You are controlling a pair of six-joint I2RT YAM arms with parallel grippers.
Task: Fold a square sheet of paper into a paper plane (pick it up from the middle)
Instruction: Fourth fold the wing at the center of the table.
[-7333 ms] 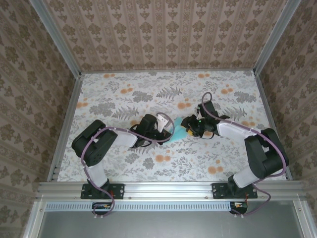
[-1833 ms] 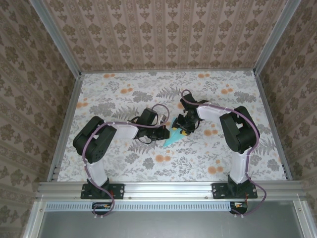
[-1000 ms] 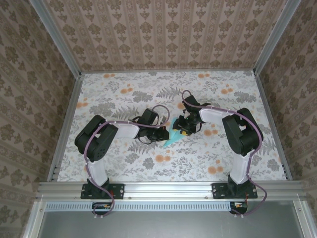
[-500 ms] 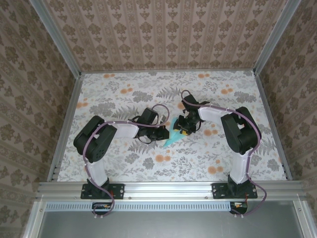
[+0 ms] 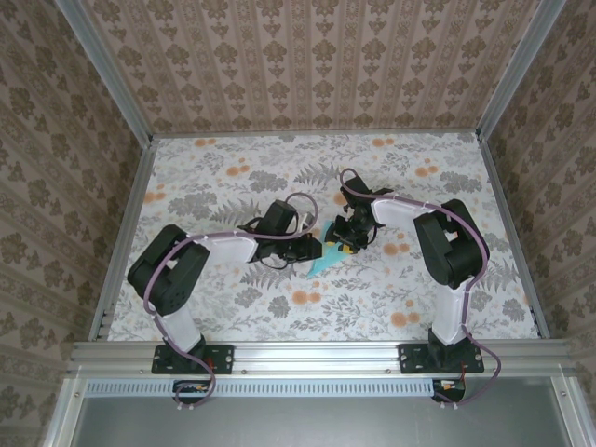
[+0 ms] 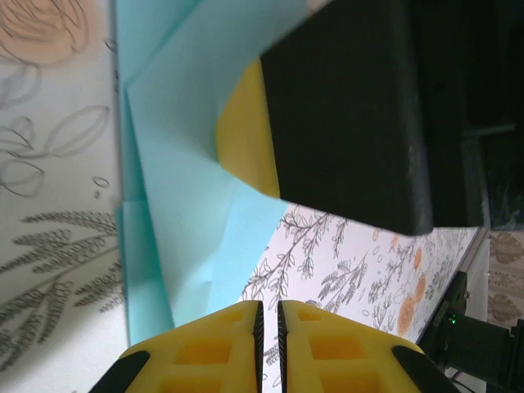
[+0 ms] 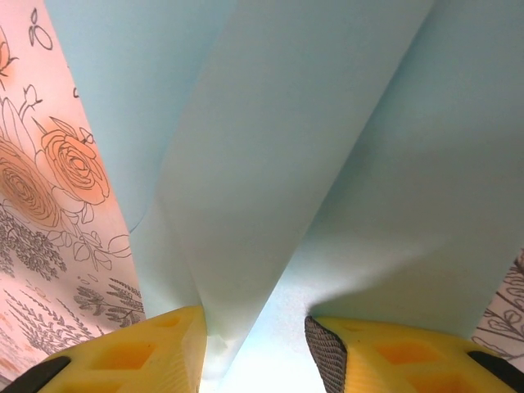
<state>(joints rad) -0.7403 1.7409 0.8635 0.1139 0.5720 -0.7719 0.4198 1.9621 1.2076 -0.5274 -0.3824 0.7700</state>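
The turquoise-blue sheet of paper (image 5: 321,260), folded to a pointed shape, lies on the floral table between both grippers. My left gripper (image 5: 314,248) is at its left edge. In the left wrist view its yellow fingers (image 6: 267,304) are shut with nothing between them, just past the paper (image 6: 176,205). My right gripper (image 5: 341,239) presses down on the paper's right part. In the right wrist view it (image 7: 254,327) is open, and a raised fold of the paper (image 7: 270,147) runs between its fingers. The left wrist view also has one yellow right finger (image 6: 244,141) resting on the paper.
The floral tablecloth (image 5: 233,177) spreads wide on all sides of the paper. Patterned walls and aluminium rails (image 5: 317,351) enclose the table. Both arms' elbows sit near the left and right sides of the table.
My left arm's elbow has swung down and left, and its gripper has risen a little. The right gripper has come down onto the paper, which has hardly moved.
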